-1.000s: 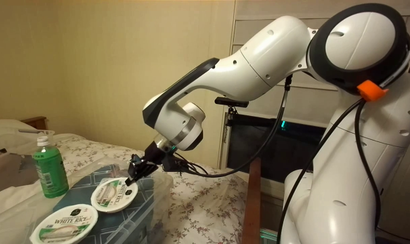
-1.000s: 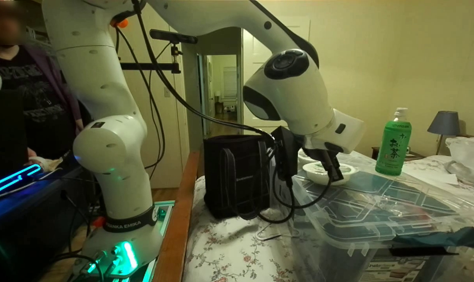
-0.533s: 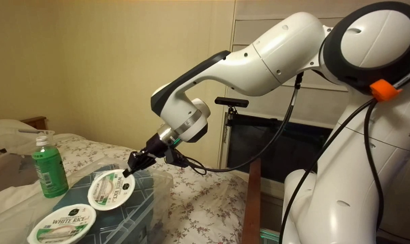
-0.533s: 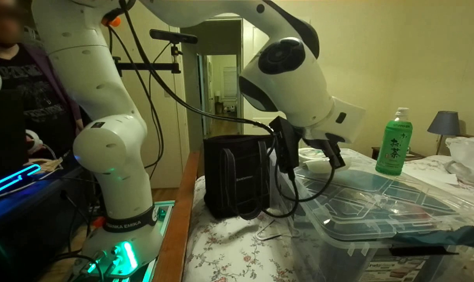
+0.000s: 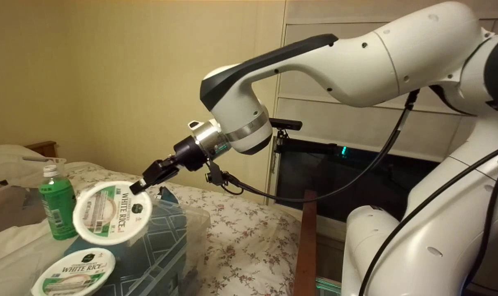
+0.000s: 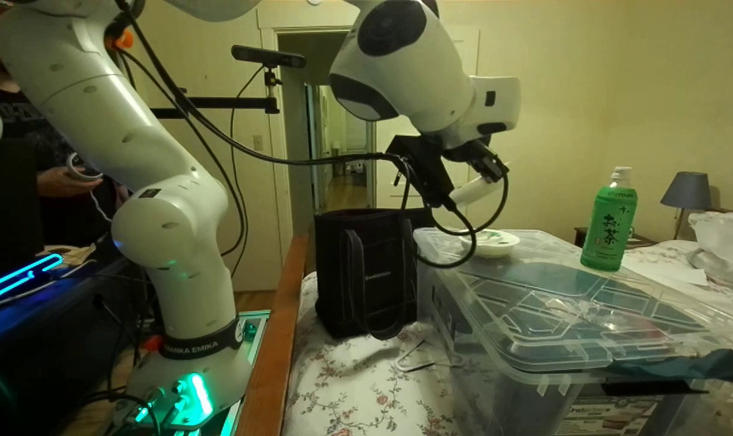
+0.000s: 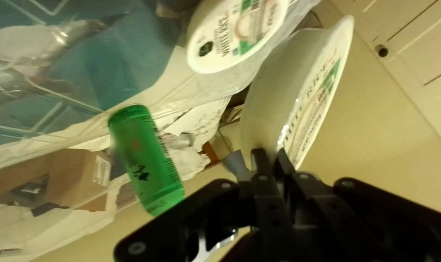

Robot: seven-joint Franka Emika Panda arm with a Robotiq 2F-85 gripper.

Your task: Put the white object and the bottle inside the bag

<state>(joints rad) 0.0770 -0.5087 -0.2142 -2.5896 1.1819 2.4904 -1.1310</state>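
The white object, a round white rice bowl (image 5: pixel 105 216) with a green label, is held tilted above the clear box. It also shows in the wrist view (image 7: pixel 278 91), and edge-on in an exterior view (image 6: pixel 472 192). My gripper (image 5: pixel 137 187) is shut on its rim; the fingers pinch the rim in the wrist view (image 7: pixel 273 156). The bottle (image 6: pixel 608 227), green with a white cap, stands upright on the box lid; it also shows in the wrist view (image 7: pixel 144 160). The bag (image 6: pixel 366 272) is a black upright tote with handles, standing on the bed beside the box.
A second white rice bowl (image 5: pixel 78 273) rests on the lid of the clear storage box (image 6: pixel 560 309). A wooden bed rail (image 6: pixel 278 327) runs between the robot base and the bag. The arm's cable loops hang near the bag's top. A person stands behind the robot.
My gripper has lifted the rice bowl off the lid and drawn it up and back toward the robot, tilting it. The bottle, second bowl and bag stay put.
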